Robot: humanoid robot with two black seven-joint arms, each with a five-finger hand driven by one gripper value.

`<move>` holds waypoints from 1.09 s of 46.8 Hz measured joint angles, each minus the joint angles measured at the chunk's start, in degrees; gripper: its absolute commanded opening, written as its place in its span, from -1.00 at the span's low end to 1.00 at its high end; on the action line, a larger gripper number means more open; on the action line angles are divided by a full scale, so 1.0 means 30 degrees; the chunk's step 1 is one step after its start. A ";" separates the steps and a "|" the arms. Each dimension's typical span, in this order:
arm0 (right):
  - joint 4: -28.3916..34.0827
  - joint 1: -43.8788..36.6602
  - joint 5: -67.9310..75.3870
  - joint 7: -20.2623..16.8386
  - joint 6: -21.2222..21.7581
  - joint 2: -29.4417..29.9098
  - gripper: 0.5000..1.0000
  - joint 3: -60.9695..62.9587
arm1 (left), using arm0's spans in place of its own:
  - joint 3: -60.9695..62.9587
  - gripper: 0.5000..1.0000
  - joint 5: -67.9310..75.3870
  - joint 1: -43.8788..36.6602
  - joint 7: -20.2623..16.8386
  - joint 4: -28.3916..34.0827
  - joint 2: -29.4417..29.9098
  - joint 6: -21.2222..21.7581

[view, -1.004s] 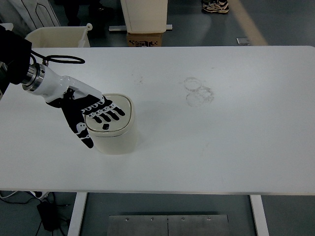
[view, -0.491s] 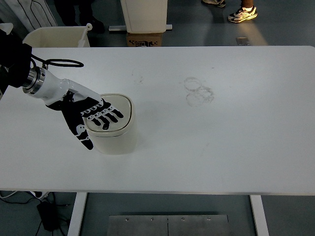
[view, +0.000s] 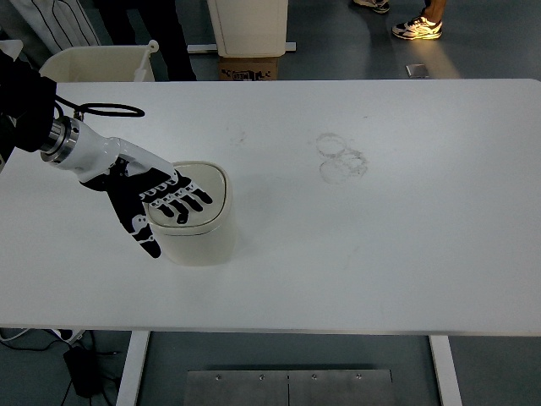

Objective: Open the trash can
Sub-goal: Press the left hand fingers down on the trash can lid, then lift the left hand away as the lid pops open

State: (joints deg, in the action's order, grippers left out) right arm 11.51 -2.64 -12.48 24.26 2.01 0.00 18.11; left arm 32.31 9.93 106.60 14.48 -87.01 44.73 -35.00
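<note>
A small cream trash can (view: 205, 233) with a rounded square lid stands on the white table (view: 380, 237), left of centre. My left hand (view: 161, 203) comes in from the left edge and lies flat over the lid's left half. Its black fingers (view: 188, 198) are spread out across the lid and its thumb hangs down beside the can's left wall. The hand grasps nothing. The lid looks shut. No right arm shows.
Faint ring marks (view: 341, 157) stain the table right of centre. Beyond the far edge stand a cream bin (view: 97, 63), a cardboard box (view: 248, 68) and a white cabinet (view: 248, 25). A person's shoes (view: 416, 27) show on the floor at the back.
My left hand has come down a little over the lid. The shoes at the back have moved to the right.
</note>
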 measured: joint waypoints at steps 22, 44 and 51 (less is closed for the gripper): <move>0.0013 0.0000 0.0000 0.0004 0.0003 0.0000 0.97 0.0000 | -0.1965 1.00 -0.0286 0.1060 -0.0018 0.1878 0.0114 -0.0001; -0.0001 0.0026 -0.0058 0.0063 -0.0010 -0.0002 0.97 -0.0030 | -0.4752 1.00 -0.1012 0.0729 -0.0216 0.5169 -0.0651 0.0001; -0.0001 0.0077 -0.0028 0.0064 -0.0017 0.0002 0.97 -0.0001 | -0.5553 1.00 -0.2625 -0.0342 -0.0264 0.6938 -0.1601 0.0002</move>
State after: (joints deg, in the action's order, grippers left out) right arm 11.51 -2.41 -12.56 24.45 1.96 0.01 18.10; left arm 15.65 2.05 105.58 13.69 -66.19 39.93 -35.00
